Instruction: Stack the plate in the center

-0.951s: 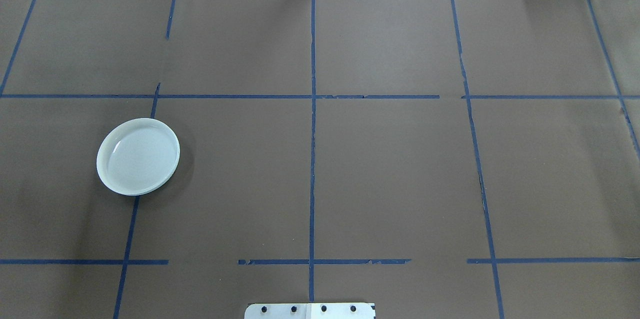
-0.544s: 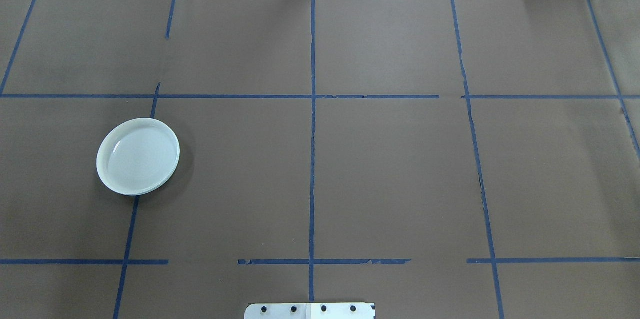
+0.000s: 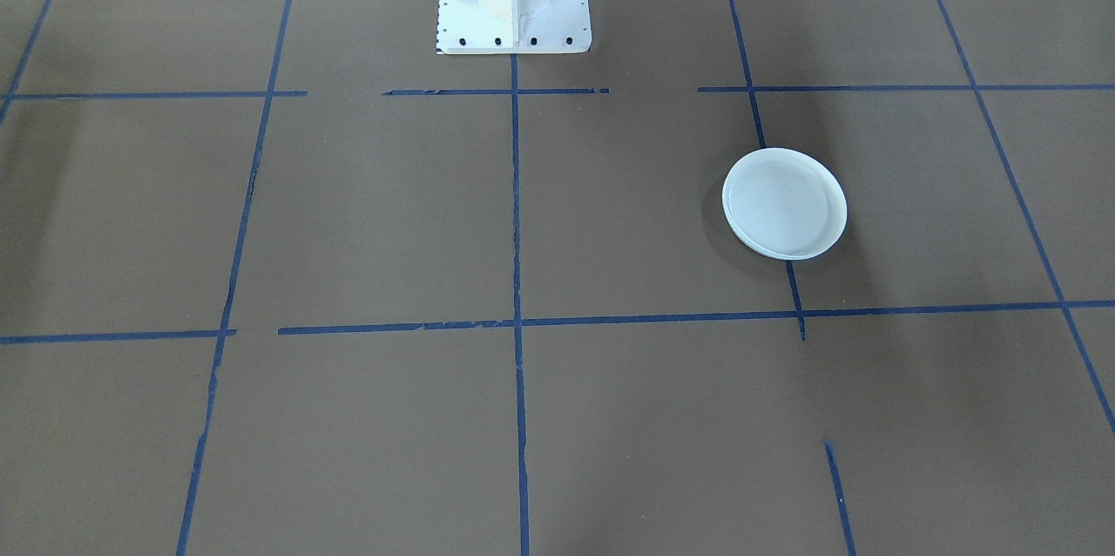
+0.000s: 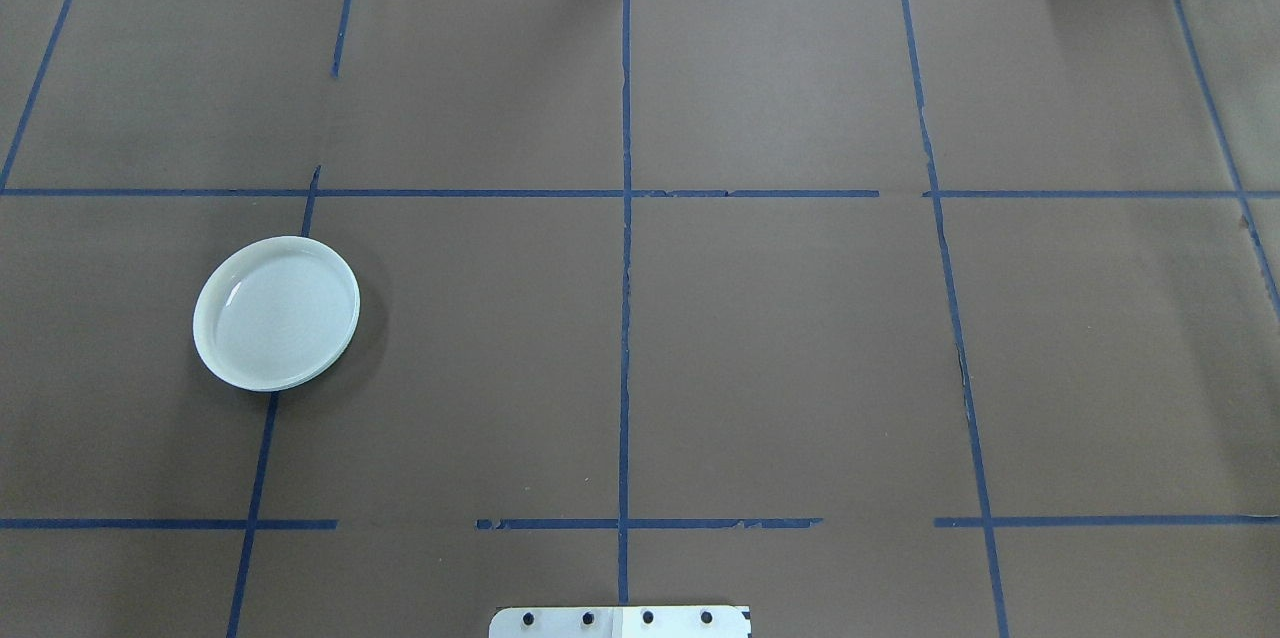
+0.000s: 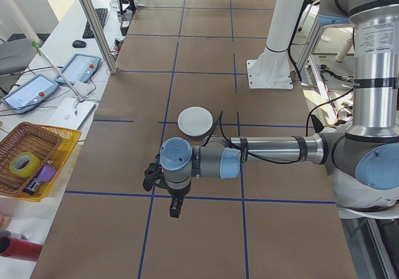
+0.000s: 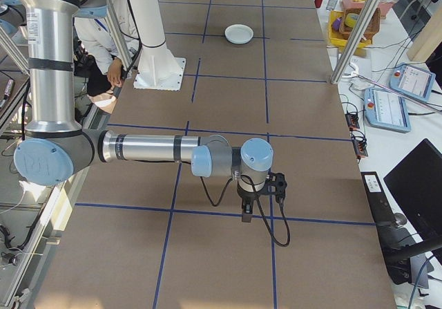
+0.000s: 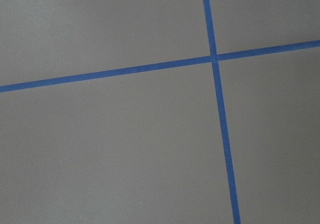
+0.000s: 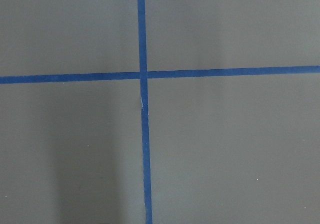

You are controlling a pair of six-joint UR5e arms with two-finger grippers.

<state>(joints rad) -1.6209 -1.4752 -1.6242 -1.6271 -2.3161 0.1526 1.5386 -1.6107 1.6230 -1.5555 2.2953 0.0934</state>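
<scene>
The round pale bluish-grey plate (image 4: 276, 313) is lying off-centre, ungrasped, both arms hanging apart; jaws' state cannot be told.

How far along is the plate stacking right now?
Nothing looks done. The round pale bluish-grey plate sits alone on the brown table, on the robot's left, off centre. The left gripper and right gripper hang away from it, holding nothing visible. Picking, centring and stacking remain.

Both tools, left tool (image 5: 175, 209) and right tool (image 6: 246, 214), look too small to judge their jaws.
</scene>
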